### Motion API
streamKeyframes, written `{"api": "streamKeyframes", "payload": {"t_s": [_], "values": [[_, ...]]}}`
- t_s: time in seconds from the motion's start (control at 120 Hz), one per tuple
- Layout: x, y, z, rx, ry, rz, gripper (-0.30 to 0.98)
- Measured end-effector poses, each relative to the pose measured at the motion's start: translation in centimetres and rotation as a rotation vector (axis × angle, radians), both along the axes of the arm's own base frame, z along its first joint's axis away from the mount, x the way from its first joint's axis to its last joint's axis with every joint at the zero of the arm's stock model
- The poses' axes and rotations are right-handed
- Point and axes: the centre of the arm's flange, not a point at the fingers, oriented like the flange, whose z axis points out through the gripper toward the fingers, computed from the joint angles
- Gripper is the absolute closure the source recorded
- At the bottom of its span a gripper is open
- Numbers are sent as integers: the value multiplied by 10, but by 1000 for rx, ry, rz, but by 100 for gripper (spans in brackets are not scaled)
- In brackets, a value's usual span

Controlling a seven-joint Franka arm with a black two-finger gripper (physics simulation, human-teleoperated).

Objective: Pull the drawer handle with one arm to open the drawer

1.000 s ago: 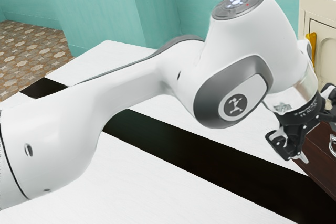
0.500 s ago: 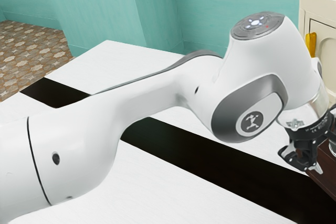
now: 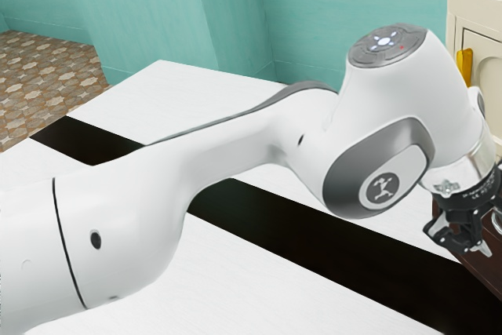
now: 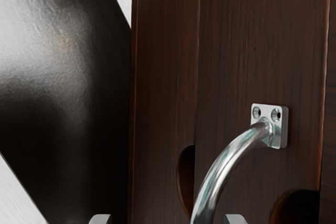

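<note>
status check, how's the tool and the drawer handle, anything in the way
Tool open. Drawer handle between its separated fingertips, not gripped. No obstruction seen at the handle.

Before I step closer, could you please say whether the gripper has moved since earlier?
Yes, the gripper is lower and farther toward the exterior view's right, judged against the cream cabinet.

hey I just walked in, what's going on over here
A robot arm is at a dark wooden drawer, there to pull it open. Its hand is open, with the curved metal handle between the spread fingers, not visibly gripped. Whether the drawer has opened at all, I can't tell.
</note>
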Motion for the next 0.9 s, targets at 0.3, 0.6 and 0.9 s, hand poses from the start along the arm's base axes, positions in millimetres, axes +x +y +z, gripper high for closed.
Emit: {"api": "streamKeyframes", "payload": {"t_s": [0.3, 0.6, 0.9], "values": [[1, -2, -2, -8, -2, 2, 56], [-3, 1, 0, -3, 10, 2, 74], [-21, 14, 0, 4, 45, 5, 78]]}}
